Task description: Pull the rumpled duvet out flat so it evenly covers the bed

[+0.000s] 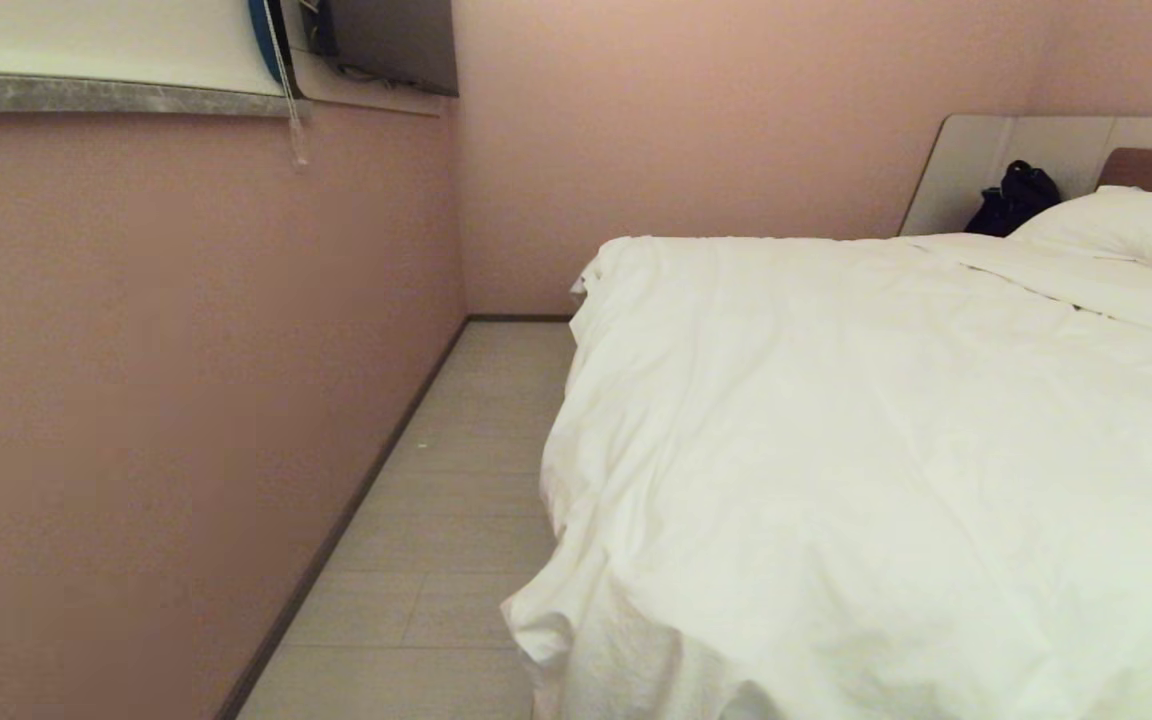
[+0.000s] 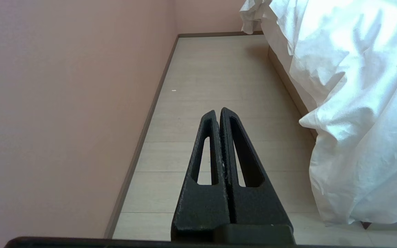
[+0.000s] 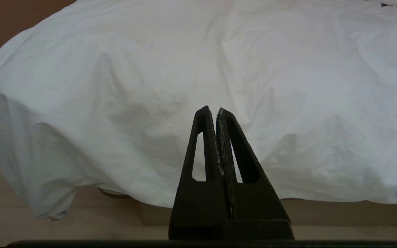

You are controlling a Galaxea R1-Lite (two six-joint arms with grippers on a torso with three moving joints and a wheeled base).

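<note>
Duvet (image 1: 866, 450) lies spread over the bed (image 1: 976, 170), white and puffy, creased in long shallow folds. It covers the mattress from the foot end up toward the pillow (image 1: 1126, 228), which sits at the bed's head against the beige headboard with its reddish-brown insert. Along the bed's side nearest the pink wall (image 1: 166, 380) the duvet hangs over the edge in loose bunches; at the bed's foot corner it droops lowest, a rumpled fold reaching nearly to the floor (image 1: 436, 520). A folded-back band of white runs across the bed just below the pillow.

Dark bag (image 1: 1014, 200) rests on the bed's head end, between the pillow and the headboard's outer panel.

Left hand (image 2: 218, 111) is out of the head view. Wrist camera shows it clenched, the two black fingers pressed together, grasping nothing. It hangs over the strip of pale plank floor between the bed and the wall, apart from the duvet's overhang, which falls just beside it on the bed side. A sliver of the bed's low base shows under that overhang.

Right hand (image 3: 212, 109) is likewise clenched and empty, fingers shut tip to tip. It points at the duvet draped over the bed's near long side; whether the tips touch the cloth cannot be told. Below the hem, the beige base of the bed and floor show.
</note>
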